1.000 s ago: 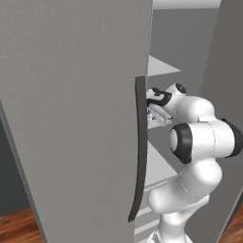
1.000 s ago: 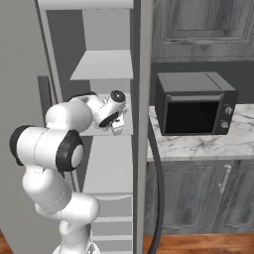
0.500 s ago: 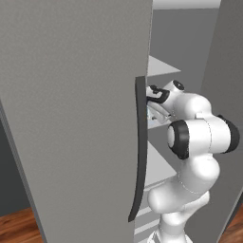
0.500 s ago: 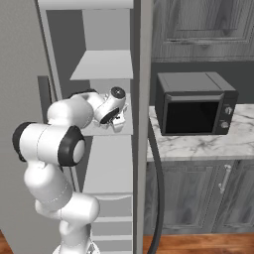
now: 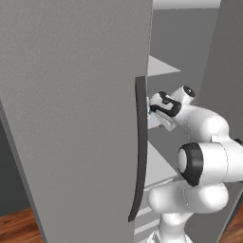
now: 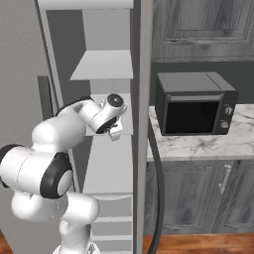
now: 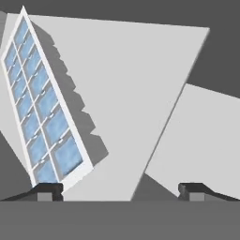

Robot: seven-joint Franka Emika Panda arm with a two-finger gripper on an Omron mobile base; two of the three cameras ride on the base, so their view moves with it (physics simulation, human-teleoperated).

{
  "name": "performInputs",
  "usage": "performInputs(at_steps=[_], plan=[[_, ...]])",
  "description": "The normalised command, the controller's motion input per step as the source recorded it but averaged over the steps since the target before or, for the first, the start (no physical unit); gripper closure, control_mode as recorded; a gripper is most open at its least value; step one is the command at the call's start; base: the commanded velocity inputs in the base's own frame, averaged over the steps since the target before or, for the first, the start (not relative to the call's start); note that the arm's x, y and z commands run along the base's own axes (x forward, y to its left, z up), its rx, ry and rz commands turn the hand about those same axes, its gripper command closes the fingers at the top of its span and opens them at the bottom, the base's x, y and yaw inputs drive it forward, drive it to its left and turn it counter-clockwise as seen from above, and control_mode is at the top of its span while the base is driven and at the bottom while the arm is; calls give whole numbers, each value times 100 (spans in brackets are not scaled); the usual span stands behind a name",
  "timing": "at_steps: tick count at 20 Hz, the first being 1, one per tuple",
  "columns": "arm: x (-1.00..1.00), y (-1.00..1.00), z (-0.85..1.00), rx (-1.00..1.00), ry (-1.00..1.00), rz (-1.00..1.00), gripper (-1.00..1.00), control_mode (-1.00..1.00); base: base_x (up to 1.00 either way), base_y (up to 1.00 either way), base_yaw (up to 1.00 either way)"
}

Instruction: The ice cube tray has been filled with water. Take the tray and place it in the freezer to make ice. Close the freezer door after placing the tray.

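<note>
Over the last second the arm has drawn its elbow slightly back from the freezer (image 6: 89,30), and the jaws, which had been together, have spread wide. In the hand view the gripper (image 7: 119,190) shows its two dark fingertips (image 7: 47,191) far apart at the bottom, with nothing between them. The ice cube tray (image 7: 44,101) lies flat on a white shelf (image 7: 136,89) just ahead of the left fingertip, its near end close beside that tip, though whether they touch I cannot tell. The tray runs away from the hand at a slant, and the water (image 7: 66,154) shows pale blue and glossy in its two rows of square cells. A second white shelf surface (image 7: 197,140) lies to the right of it in that view. From the left base view the gripper (image 5: 160,108) reaches into the freezer past the edge of the open door (image 5: 71,104), whose long dark handle (image 5: 140,152) runs down in front of the wrist. From the right base view the gripper (image 6: 116,130) sits over the middle shelf (image 6: 126,126), below a higher shelf (image 6: 104,64). Farther off to the right, a black microwave (image 6: 196,109) stands on a marble table (image 6: 208,146) above grey cabinets (image 6: 198,198).
</note>
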Motion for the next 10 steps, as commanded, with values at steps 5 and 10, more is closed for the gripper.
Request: performInputs(at_steps=[5,10], plan=[[-100,-2,19,0,-6,-5,-100,-100,0,0,0],[-95,-16,82,0,-11,-6,-100,-100,0,0,0]])
